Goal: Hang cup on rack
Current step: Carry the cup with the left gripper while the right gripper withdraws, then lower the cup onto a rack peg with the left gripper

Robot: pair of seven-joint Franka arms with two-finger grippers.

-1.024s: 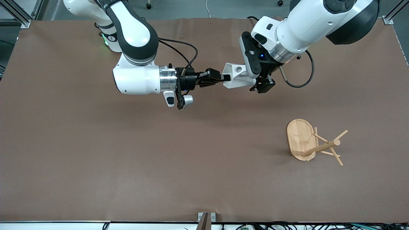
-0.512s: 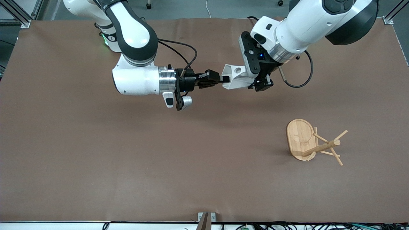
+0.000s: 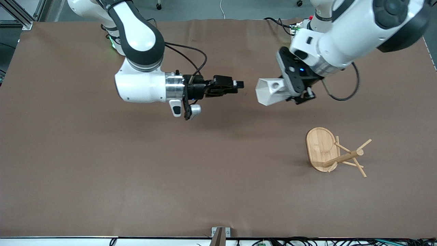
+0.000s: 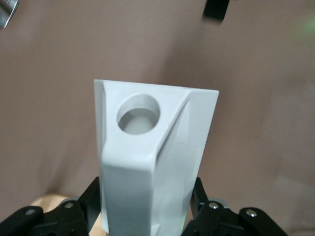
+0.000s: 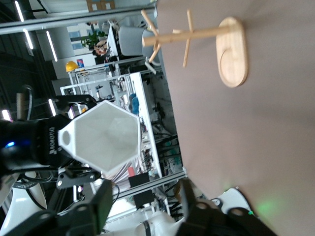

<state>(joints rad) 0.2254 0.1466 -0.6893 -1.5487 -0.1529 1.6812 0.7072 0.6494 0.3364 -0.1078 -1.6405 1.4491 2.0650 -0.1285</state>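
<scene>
Right gripper [image 3: 239,84] released, backed off — left gripper [image 3: 296,94] now alone grips cup [image 3: 271,91]

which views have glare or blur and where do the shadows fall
Front view: even light, soft shadows on the mat under both arms and beside the rack. Left wrist view: the cup stands mid-frame, lit flat; the left tool is partly cut off. Right wrist view: bright ceiling strips glare; the right tool is dark, blurred.

Front view: high, across table [image 3: 102,171], facing both arms. Left wrist view: close on cup [image 4: 152,162]. Right wrist view: sideways toward cup [image 5: 103,137] and rack [image 5: 197,34]; front view shares both.
</scene>
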